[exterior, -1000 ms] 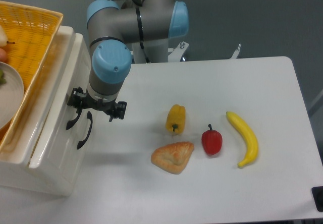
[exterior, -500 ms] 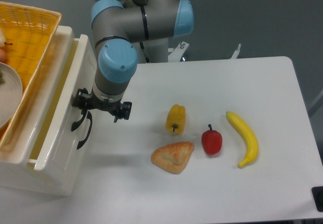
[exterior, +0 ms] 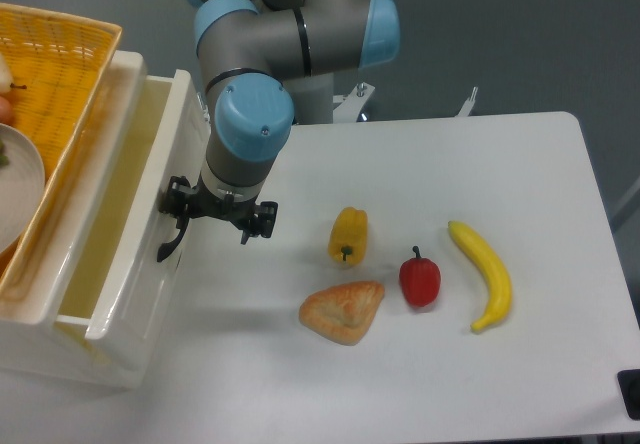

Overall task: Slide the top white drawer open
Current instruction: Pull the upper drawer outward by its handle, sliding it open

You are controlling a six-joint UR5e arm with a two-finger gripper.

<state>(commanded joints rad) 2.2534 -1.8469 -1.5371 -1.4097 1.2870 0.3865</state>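
— So where's the top drawer [exterior: 120,234]?
— Pulled well out of the white cabinet [exterior: 60,359] at the table's left edge; its hollow inside shows from above, front panel facing the table.
— And the gripper [exterior: 220,219]?
— Right at the drawer front, pointing down, at the black handle [exterior: 172,242]. One finger sits by the handle, the other stands off to the right. The fingers do not pinch the handle; the gripper is open.
— Anything on the cabinet?
— A yellow wicker basket [exterior: 60,74], with a plate [exterior: 18,194] partly in view at the left edge.
— The table [exterior: 480,364]?
— A yellow pepper [exterior: 348,235], a bread piece [exterior: 342,311] just below it, a red pepper [exterior: 420,278] to the right, then a banana [exterior: 484,273], all well apart from the drawer
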